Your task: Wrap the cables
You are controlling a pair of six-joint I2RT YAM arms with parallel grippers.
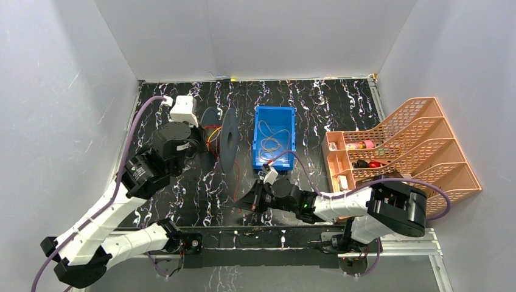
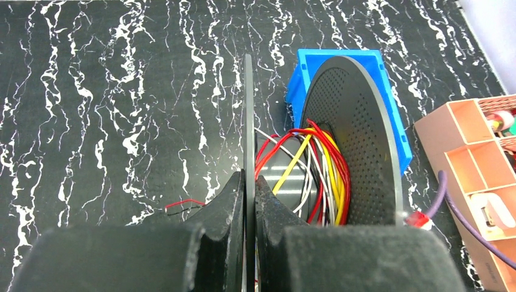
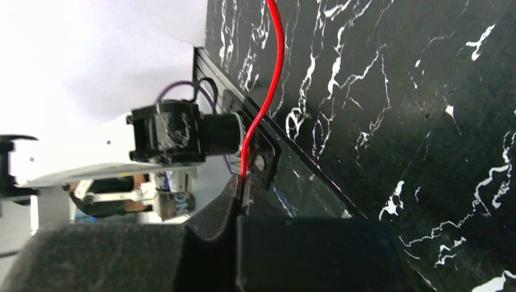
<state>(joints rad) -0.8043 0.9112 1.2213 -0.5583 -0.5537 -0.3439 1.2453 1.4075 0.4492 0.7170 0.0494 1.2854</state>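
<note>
A dark grey spool is held on edge above the black marbled table, left of a blue bin. Red, yellow and white cables are wound on its core between two perforated flanges. My left gripper is shut on the thin near flange; it also shows in the top view. My right gripper is shut on a bright red cable that runs up and away over the table; in the top view it sits low, just in front of the bin. Pale tan cables lie loose in the bin.
A salmon file organizer with small items in its front compartments stands at the right. A metal rail runs along the near table edge. A loose red and black wire end lies on the table left of the spool. White walls close in three sides.
</note>
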